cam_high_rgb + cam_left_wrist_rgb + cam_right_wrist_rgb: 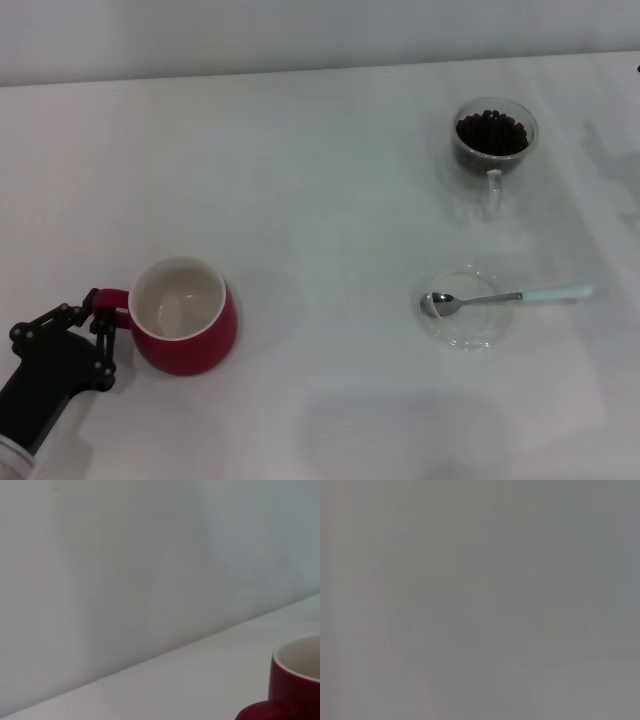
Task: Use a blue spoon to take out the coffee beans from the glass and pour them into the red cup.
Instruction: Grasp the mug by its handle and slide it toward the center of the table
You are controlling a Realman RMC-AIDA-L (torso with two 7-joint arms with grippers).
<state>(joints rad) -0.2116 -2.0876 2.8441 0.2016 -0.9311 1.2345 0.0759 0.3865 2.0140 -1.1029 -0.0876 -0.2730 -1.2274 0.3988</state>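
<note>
While the left gripper (103, 322) pinches the red loop handle of the red cup (186, 318) at about eight o'clock on the smooth white table (320, 180), the pot-bellied, glossy mug shows a bare cream inside. At four o'clock the blue spoon (505, 297) lies across a flat clear saucer (468, 308), shiny bowl inside. At two o'clock the glass (494, 140) holds dark, roundish coffee beans (491, 132). No view shows the right gripper.

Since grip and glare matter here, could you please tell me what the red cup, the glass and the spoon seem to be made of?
Red cup: probably glazed ceramic, glossy with a cream inside. Glass: clear glass, beans visible through it. Spoon: shiny metal bowl, pale blue handle, perhaps plastic.
</note>
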